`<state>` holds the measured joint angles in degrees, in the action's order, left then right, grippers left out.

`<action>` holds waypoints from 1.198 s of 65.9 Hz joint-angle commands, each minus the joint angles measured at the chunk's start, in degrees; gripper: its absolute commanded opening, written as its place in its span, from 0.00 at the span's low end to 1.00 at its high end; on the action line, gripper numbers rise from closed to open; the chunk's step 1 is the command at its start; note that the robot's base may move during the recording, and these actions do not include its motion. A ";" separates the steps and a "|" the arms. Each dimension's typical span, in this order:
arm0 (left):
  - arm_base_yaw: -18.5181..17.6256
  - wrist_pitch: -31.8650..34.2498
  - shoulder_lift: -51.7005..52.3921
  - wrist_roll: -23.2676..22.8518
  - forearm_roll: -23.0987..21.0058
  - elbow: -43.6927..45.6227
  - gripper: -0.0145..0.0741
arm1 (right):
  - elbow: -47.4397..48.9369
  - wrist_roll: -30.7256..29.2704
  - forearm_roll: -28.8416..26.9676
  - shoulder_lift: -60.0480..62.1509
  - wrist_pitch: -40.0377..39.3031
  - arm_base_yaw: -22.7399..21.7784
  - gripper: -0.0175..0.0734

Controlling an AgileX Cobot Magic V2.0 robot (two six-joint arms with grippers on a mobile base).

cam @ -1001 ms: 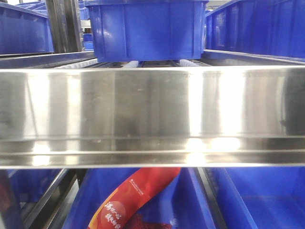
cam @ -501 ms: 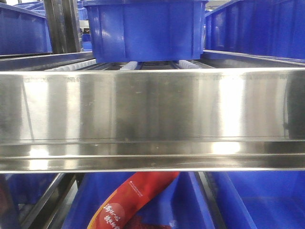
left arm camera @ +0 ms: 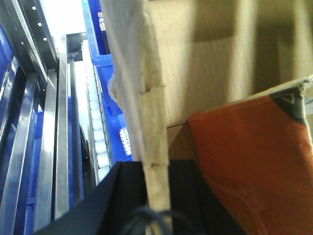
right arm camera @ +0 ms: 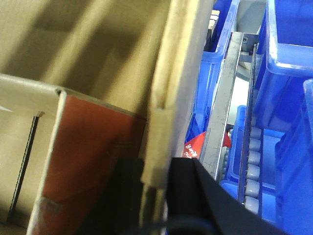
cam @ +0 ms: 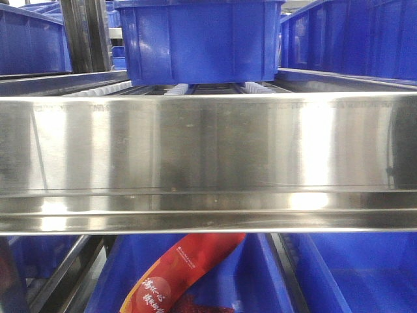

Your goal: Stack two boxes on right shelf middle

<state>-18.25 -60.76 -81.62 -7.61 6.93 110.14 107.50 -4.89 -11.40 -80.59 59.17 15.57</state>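
A brown cardboard box [left arm camera: 215, 63] fills the left wrist view, and my left gripper [left arm camera: 157, 178] is shut on its wall edge, black fingers on both sides. An orange-red carton [left arm camera: 259, 156] lies inside it. In the right wrist view my right gripper [right arm camera: 155, 178] is shut on the box's [right arm camera: 88, 54] other wall edge, with the orange-red carton [right arm camera: 88, 147] inside. The steel shelf's mirror-like front lip [cam: 208, 156] spans the front view, white rollers [cam: 177, 89] behind it. The box and both grippers are out of the front view.
A blue bin [cam: 199, 40] stands on the rollers behind the lip, more blue bins beside it and below. A red printed bag [cam: 186, 267] lies in a lower bin. Roller tracks [left arm camera: 98, 132] and steel rails run left of the box; blue bins [right arm camera: 288, 63] stand to its right.
The front view has shifted slightly: the steel lip sits a little lower and reflections have moved, mostly between one second and half a second ago. Little differs since.
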 commanded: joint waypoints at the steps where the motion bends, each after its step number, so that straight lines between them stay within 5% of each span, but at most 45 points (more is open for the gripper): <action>1: 0.36 2.24 0.63 0.36 2.93 0.73 0.04 | 0.41 -1.03 1.57 0.75 -2.70 -0.54 0.02; 18: 0.36 -9.03 0.58 0.36 2.80 0.02 0.04 | 0.41 -1.03 -3.35 -0.22 4.33 -0.54 0.02; 48: 0.36 -9.20 -6.87 0.36 5.29 -6.68 0.04 | 0.41 -1.03 -3.36 -10.80 10.79 -0.54 0.03; 54: 0.36 -9.20 -7.60 0.36 5.05 -6.68 0.06 | 0.41 -1.03 -3.36 -11.53 10.79 -0.54 0.09; 63: 0.36 -9.20 -7.60 0.36 4.82 -6.57 0.29 | 0.41 -1.03 -3.36 -11.63 10.79 -0.54 0.41; 70: 0.36 -9.20 -7.60 0.04 4.59 -6.57 0.63 | 0.41 -1.03 -3.36 -11.63 10.79 -0.54 0.71; 75: 0.36 -9.20 -7.60 0.04 4.59 -6.57 0.87 | 0.41 -1.03 -3.36 -11.63 10.79 -0.54 0.83; 79: 0.36 -9.20 -7.50 -0.13 4.59 -6.57 0.83 | 0.41 -1.03 -3.36 -11.51 10.79 -0.54 0.82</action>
<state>-18.00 -70.47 -89.61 -7.48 11.34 103.12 107.39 -5.35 -14.96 -92.93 70.80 15.34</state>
